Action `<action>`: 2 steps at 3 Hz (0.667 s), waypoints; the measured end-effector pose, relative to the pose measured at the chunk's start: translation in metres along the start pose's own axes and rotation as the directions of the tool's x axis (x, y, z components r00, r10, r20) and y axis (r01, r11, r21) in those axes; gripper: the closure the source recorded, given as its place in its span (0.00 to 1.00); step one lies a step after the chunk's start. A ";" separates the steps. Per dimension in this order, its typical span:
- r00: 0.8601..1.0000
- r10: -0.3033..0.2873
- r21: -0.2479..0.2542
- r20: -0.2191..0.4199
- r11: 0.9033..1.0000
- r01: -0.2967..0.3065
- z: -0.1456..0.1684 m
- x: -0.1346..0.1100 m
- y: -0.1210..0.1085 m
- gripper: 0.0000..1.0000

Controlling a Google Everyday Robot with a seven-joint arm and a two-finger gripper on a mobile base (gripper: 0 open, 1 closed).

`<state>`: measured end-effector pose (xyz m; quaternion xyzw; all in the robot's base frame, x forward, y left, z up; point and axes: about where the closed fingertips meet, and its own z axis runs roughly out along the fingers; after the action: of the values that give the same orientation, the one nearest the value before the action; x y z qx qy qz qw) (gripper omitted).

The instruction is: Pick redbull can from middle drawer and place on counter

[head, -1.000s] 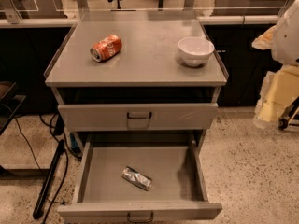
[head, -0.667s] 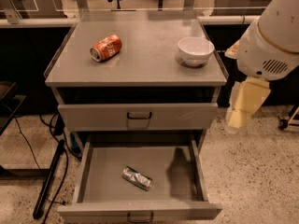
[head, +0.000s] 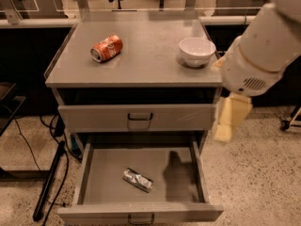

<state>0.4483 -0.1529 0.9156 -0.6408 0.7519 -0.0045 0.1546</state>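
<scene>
The redbull can (head: 138,180), slim and silver-blue, lies on its side on the floor of the open middle drawer (head: 106,173), a little left of centre. The counter (head: 141,62) is the grey cabinet top above. My gripper (head: 231,117), cream-coloured, hangs below the large white arm (head: 263,46) at the cabinet's right edge. It is level with the upper drawer front, above and to the right of the can, and touches nothing. Its shadow falls on the right part of the drawer floor.
An orange-red soda can (head: 106,48) lies on its side at the counter's left. A white bowl (head: 196,50) stands at the counter's right, close to my arm. The upper drawer front (head: 140,117) is closed. A dark stand with cables (head: 49,182) is on the floor at left.
My arm and gripper have moved left and closer in, from beside the cabinet to its right edge. The can, bowl and drawer have not moved.
</scene>
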 end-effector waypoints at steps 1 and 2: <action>1.000 -0.012 -0.031 0.005 0.999 0.012 0.050 -0.012 0.007 0.00; 1.000 -0.003 -0.073 0.021 0.997 0.005 0.082 -0.016 0.016 0.00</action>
<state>0.4550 -0.1185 0.8379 -0.6475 0.7487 0.0293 0.1389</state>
